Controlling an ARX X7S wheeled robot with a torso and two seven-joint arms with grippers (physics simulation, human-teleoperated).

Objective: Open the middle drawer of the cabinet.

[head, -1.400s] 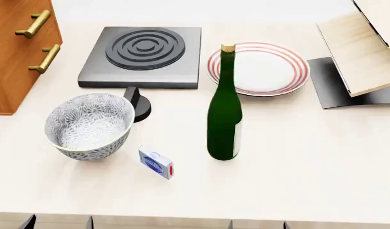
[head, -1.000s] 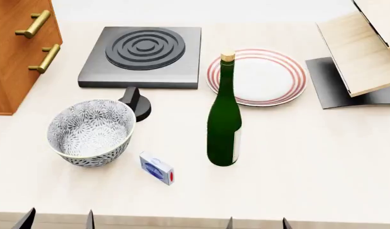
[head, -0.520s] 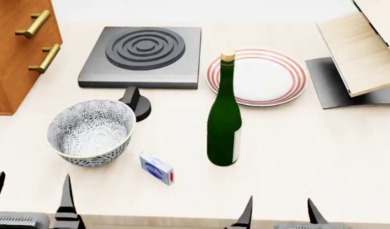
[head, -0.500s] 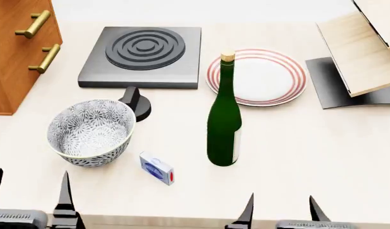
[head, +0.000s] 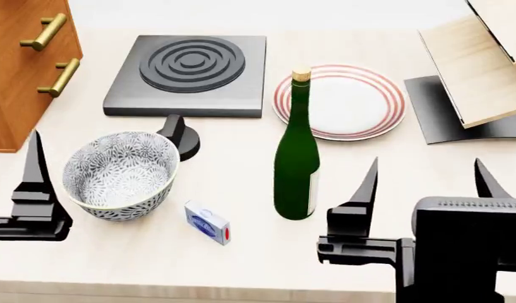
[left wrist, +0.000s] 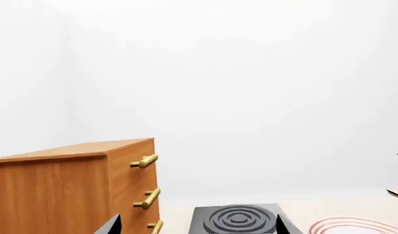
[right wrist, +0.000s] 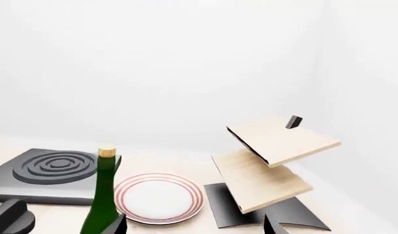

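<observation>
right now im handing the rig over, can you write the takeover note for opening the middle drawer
Left hand: open, empty, low near the table's front edge, beside the patterned bowl.
Right hand: open, empty, just right of the green bottle.
The cabinet stands at the far left of the table, next to the black hob. Three brass-handled drawers show in the left wrist view; the middle drawer looks shut, flush with the others.
Done: nothing on the drawer yet; neither hand is at the cabinet.
Left: bring the left hand, probably the nearer one, to the middle brass handle, close on it, pull the drawer out.
</observation>
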